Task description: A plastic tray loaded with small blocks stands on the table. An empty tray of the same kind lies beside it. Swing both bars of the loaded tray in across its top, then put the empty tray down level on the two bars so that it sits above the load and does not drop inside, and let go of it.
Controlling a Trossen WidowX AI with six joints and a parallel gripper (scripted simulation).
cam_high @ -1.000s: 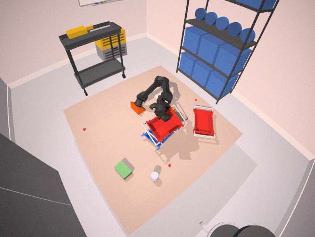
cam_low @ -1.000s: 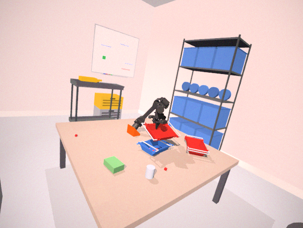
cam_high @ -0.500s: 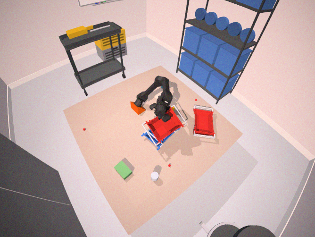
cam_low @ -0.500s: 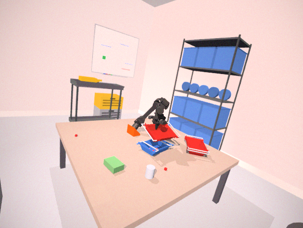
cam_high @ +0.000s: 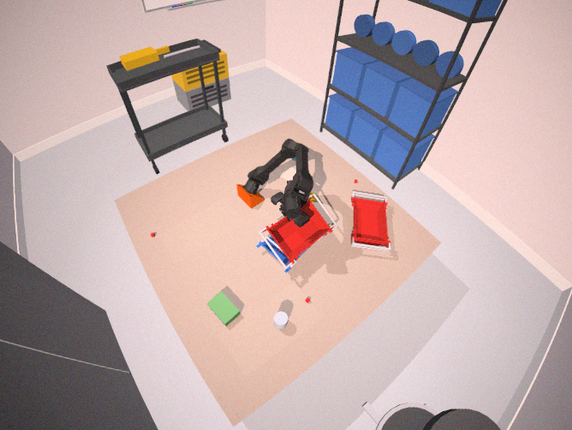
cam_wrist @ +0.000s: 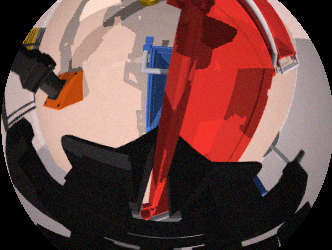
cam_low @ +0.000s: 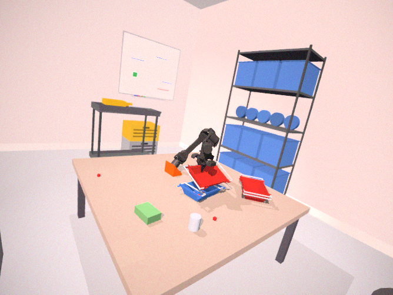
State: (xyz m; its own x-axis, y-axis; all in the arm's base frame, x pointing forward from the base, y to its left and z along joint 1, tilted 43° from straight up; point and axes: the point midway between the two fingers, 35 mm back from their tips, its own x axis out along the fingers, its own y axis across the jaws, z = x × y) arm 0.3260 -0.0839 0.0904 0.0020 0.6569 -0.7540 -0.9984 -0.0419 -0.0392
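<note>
My gripper [cam_high: 292, 216] [cam_low: 202, 169] [cam_wrist: 164, 131] is shut on the rim of the empty red tray [cam_high: 296, 237] [cam_low: 212, 179] [cam_wrist: 215, 115]. The red tray hangs above the blue loaded tray [cam_high: 274, 253] [cam_low: 197, 195] [cam_wrist: 155, 100], and its wire bars show at both ends. In the exterior view it looks somewhat tilted, with a gap beneath it. The blue tray stands on the table; small blocks show inside. One of its wire bars [cam_wrist: 154, 70] lies across the top near one end. Its other bar is largely hidden by the red tray, so its position is hard to tell.
Another red tray [cam_high: 370, 222] [cam_low: 255, 187] with white bars stands to the right. An orange wedge [cam_high: 249, 197] [cam_low: 172, 168] [cam_wrist: 70, 91] is beside the arm. A green block [cam_high: 223, 308] [cam_low: 147, 212], a white cylinder [cam_high: 280, 319] [cam_low: 195, 222] and a small red cube lie farther forward.
</note>
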